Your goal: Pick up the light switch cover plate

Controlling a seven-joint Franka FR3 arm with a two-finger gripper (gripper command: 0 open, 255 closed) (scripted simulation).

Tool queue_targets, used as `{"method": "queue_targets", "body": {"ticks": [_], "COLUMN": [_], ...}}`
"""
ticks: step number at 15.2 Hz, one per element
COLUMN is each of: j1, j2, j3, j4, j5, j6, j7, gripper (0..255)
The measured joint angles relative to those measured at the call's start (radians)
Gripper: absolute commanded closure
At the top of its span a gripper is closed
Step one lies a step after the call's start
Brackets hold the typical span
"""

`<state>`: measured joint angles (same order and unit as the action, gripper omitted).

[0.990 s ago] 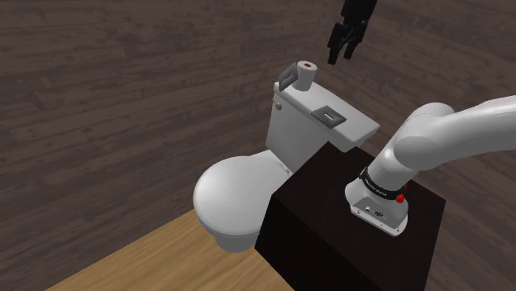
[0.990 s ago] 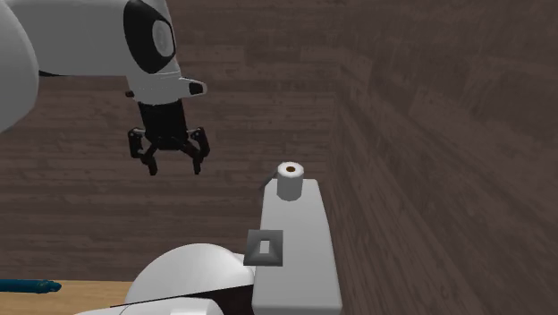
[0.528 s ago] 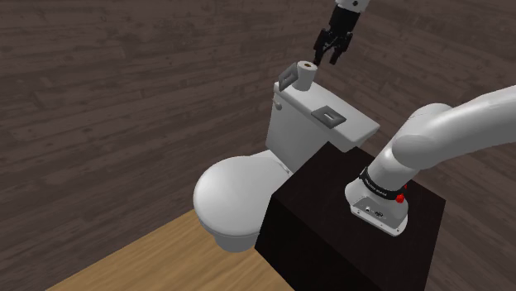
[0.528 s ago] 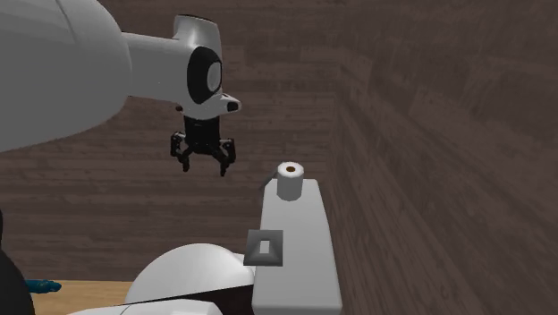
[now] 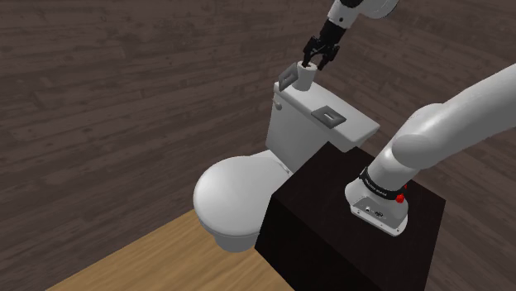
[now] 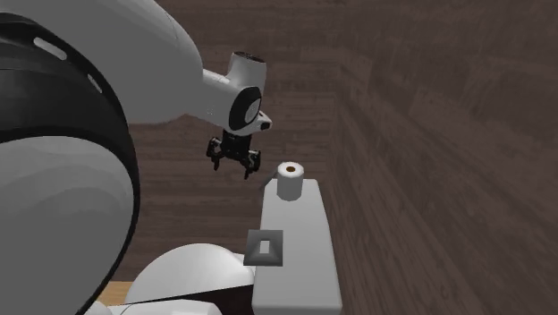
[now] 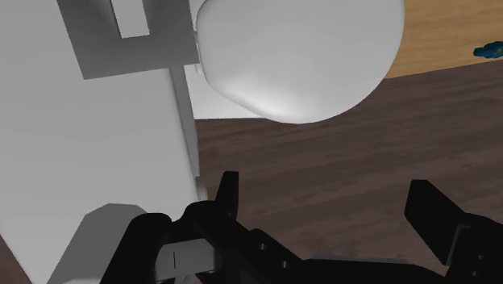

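Note:
A flat grey cover plate (image 5: 329, 115) with a rectangular hole lies in the middle of the white toilet tank lid (image 5: 360, 126); the plate (image 6: 265, 248) shows again in the second exterior view and from the wrist (image 7: 121, 36). A second grey frame (image 5: 287, 77) leans at the lid's far end beside a white toilet roll (image 5: 304, 76). My black gripper (image 5: 315, 59) hangs open just above and beside that roll (image 6: 288, 182). In the second exterior view the gripper (image 6: 234, 166) is left of the roll, off the tank's side. Nothing is between the fingers (image 7: 226, 196).
The white toilet lid (image 5: 236, 194) sits below the tank, near the black stand (image 5: 331, 231). Dark plank walls close in behind and to the second exterior view's right. A strip of light wooden floor (image 5: 149, 256) carries a small blue object (image 7: 490, 51).
The gripper has come down and moved toward the shoulder view's left, from high above the tank to just beside the toilet roll. It stayed open; the plates and roll have not moved.

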<state>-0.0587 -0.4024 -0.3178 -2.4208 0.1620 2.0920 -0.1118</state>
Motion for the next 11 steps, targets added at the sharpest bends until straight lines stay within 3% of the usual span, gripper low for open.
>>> {"method": "queue_targets", "body": {"ticks": [6,11], "j1": [0.027,0.032], "j2": [0.200,0.407], "j3": [-0.114,-0.182], "j4": [0.058,0.167], "j5": [0.202,0.457], "j6": [0.154,0.201], "j7": [-0.141,-0.309], "gripper": [0,0]}}
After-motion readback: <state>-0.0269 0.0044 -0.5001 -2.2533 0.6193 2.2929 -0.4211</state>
